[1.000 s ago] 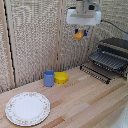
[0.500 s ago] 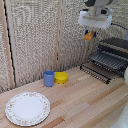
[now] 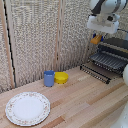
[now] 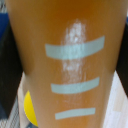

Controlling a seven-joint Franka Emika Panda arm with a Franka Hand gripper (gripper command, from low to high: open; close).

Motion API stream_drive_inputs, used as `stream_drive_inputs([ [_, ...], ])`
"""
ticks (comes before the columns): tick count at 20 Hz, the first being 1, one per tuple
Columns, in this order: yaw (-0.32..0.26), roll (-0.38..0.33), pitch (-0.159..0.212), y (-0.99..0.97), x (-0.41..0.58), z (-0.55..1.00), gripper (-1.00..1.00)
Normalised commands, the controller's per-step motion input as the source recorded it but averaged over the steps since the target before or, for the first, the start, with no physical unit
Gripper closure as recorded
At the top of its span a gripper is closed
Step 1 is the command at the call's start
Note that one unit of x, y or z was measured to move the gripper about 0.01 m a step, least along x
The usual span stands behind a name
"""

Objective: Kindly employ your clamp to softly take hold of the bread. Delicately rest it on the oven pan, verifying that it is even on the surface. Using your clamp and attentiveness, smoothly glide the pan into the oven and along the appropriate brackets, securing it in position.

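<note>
Carry step. Hand clamped on the bread, held high above the surface, just off the oven pan (its slats are bare). Next: travel over the pan, descend gently, set the bread flat.

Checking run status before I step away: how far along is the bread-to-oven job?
Done: the bread is grasped and lifted, hanging from the clamp in the air. In hand: carrying it toward the oven pan, which sticks out of the oven. Left: set the bread flat on the pan, then slide the pan in.
</note>
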Motion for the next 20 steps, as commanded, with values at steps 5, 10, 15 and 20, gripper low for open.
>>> stream_drive_inputs([
  [5, -0.114, 0.020, 0.003, -0.83, 0.082, 0.01, 1.00],
  [10, -0.020, 0.073, 0.023, -0.94, 0.181, 0.01, 1.00],
  [15, -0.001, 0.093, 0.077, -0.87, 0.182, 0.00, 1.00],
  [20, 0.000, 0.071, 0.067, -0.54, 0.154, -0.02, 1.00],
])
